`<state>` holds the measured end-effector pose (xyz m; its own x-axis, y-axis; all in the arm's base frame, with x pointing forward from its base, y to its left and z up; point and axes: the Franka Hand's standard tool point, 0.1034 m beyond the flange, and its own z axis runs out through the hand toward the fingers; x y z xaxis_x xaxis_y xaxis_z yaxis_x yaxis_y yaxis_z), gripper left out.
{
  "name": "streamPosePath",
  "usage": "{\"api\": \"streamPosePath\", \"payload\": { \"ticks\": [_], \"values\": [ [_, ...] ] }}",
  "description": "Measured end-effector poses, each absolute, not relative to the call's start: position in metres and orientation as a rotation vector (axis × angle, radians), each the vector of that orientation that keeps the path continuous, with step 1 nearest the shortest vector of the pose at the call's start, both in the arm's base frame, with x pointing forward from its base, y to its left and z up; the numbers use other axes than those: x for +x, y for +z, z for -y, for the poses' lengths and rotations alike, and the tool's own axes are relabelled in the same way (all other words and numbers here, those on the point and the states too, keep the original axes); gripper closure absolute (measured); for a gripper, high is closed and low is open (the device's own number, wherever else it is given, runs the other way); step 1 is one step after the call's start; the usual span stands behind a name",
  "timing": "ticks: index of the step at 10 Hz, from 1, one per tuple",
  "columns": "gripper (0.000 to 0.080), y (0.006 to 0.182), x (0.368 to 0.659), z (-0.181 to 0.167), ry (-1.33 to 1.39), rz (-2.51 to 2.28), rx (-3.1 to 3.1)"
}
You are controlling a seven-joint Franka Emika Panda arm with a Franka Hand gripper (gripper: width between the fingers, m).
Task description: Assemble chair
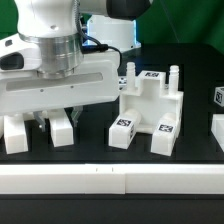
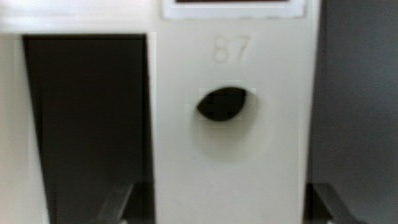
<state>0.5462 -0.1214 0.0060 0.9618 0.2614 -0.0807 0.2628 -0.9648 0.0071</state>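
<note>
Gripper (image 1: 60,120) (image 2: 226,206): clenched on a leg (image 1: 60,130) (image 2: 228,150), with the arm reaching straight down from above at the exterior view's left. In the wrist view the two dark fingers (image 2: 125,205) press against opposite long sides of the leg, which fills the space between them.

Leg: a thick white bar lying flat on the black table (image 1: 95,150). Its upper face has a round dark hole (image 2: 222,103) and faint raised numerals above the hole. A tag (image 2: 231,6) sits at the far end, cut off by the picture edge. In the exterior view only the near end of the leg shows below the gripper body.

Second leg (image 1: 15,132) (image 2: 7,130): lies beside the held one and parallel to it, with a dark strip of table between them. The two are joined at the far end by a white crosspiece.

Seat block (image 1: 150,105): stands on the table towards the exterior view's right, well apart from the gripper. It has two upright pegs (image 1: 172,72) at the back and tags on its rear wall and front faces.

Edge part (image 1: 218,100): a white piece bearing a tag, cut off at the exterior view's right edge. Its shape cannot be told.

Rail (image 1: 110,180): a long white bar running across the front of the table, nearest the exterior camera.
</note>
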Motion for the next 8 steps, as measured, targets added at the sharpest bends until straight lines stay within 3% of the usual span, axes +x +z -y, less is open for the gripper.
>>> {"api": "streamPosePath", "payload": {
  "ticks": [4, 8],
  "values": [
    [0.0513, 0.011, 0.547, 0.121, -0.119, -0.407, 3.097],
    [0.0512, 0.056, 0.555, 0.099, -0.113, -0.285, 3.143]
  ]
}}
